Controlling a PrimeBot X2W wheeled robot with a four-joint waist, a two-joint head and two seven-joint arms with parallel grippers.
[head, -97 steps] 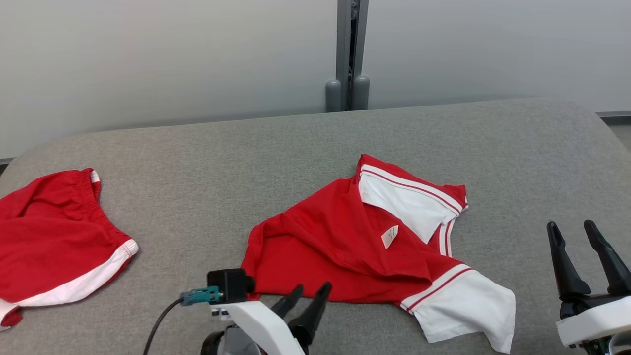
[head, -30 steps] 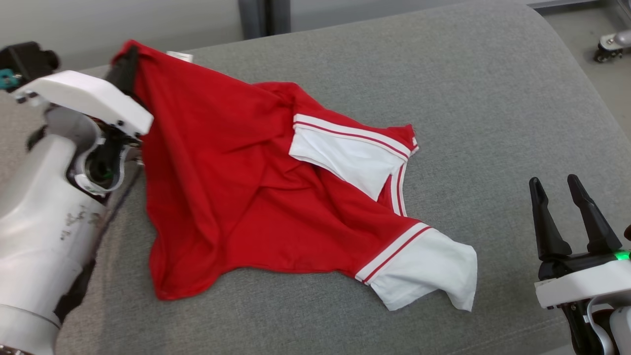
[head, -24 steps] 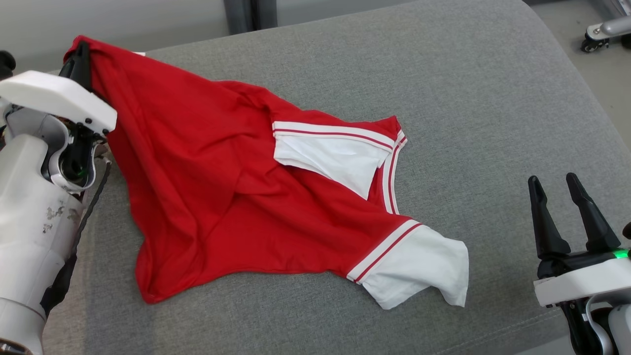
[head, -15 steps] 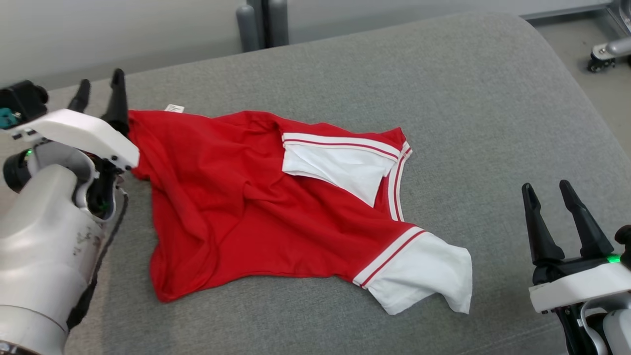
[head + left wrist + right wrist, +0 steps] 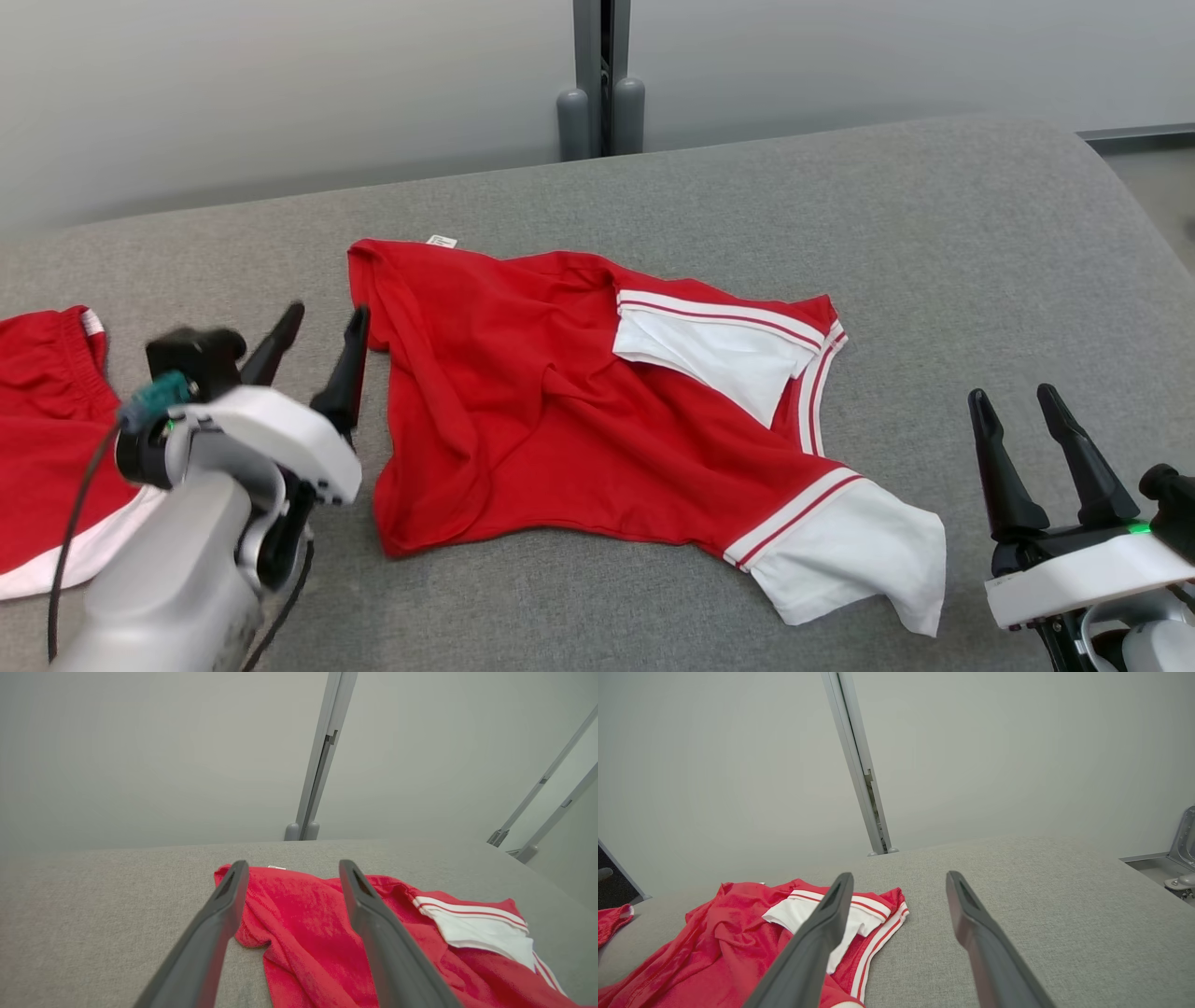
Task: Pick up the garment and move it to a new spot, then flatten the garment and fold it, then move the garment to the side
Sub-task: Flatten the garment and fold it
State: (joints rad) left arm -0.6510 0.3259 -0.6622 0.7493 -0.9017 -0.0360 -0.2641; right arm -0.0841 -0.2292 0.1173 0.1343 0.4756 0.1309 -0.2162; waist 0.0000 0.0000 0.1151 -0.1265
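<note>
The garment (image 5: 560, 411) is a red shirt with white, red-striped sleeves, lying crumpled in the middle of the grey table (image 5: 709, 196); it also appears as the garment (image 5: 317, 924) and garment (image 5: 738, 933) in the wrist views. My left gripper (image 5: 322, 322) is open just left of its left edge, nothing between the fingers. In the left wrist view the left gripper (image 5: 289, 868) stands short of the shirt's far left corner. My right gripper (image 5: 1013, 397) is open at the lower right, apart from the white sleeve (image 5: 854, 555); the right gripper (image 5: 900, 877) is empty.
A second red piece with a white hem (image 5: 47, 448) lies at the table's left edge. A grey post (image 5: 602, 79) stands against the pale wall behind the table. The table's right end curves down toward the floor (image 5: 1153, 168).
My left gripper has opened and let go of the shirt's corner, then drawn back toward me. The corner dropped onto the table. The head camera has swung, shifting the whole picture.
</note>
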